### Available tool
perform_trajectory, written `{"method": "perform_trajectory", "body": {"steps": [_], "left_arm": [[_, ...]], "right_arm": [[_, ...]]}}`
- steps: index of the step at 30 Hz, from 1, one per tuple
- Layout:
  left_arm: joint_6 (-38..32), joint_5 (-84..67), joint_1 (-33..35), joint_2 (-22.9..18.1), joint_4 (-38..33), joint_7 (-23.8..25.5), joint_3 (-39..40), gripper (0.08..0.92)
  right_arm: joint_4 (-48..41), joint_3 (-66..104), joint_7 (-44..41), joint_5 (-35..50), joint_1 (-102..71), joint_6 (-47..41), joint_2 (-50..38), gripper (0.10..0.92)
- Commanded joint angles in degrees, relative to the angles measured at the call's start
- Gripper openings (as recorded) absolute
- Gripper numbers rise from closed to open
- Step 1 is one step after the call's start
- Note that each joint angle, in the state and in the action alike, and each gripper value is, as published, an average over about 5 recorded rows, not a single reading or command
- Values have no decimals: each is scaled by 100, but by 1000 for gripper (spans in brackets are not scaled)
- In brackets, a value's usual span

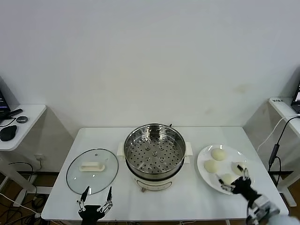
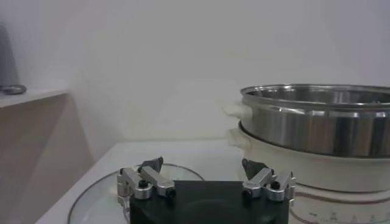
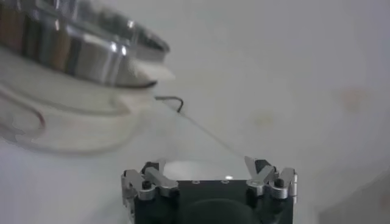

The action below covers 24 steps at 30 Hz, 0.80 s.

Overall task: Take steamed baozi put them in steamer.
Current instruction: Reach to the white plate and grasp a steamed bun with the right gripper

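Observation:
The steamer, a shiny steel pot with a perforated tray and nothing in it, stands mid-table; it also shows in the left wrist view and the right wrist view. Several cream-white baozi lie on a white plate to its right, one at the back and one nearest me. My right gripper hangs open well above the plate, fingers clear of that nearest baozi; a pale patch shows between the open jaws. My left gripper stands open at the front left, holding nothing.
A round glass lid with a white handle lies flat left of the steamer, its near edge under my left gripper. Small side tables stand off both ends. The table's front edge runs close to both grippers.

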Motion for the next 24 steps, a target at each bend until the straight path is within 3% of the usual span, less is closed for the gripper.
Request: {"method": "perform_trajectory", "body": {"steps": [1,7,15,24], "left_arm": [[-82,110,-118,30,51,46,-32,823],[-162,300,-68,-44,-63,24,-135,823],[-319,468,79,-187,-163,-53,-200,823],[-495,641,192,-262,-175,-101,-337,823]], "right_arm": [[-1429,-828,-2102,-1971,2458,21,-2374,823],[-2381,-2858,-3066,-2265,4506,474,-2595,823],[-3721,-5884,-3677,-2109,7196,980,-1968,823],[-4487,-7408,-4024,-1595,8224,756,-1109,823]]}}
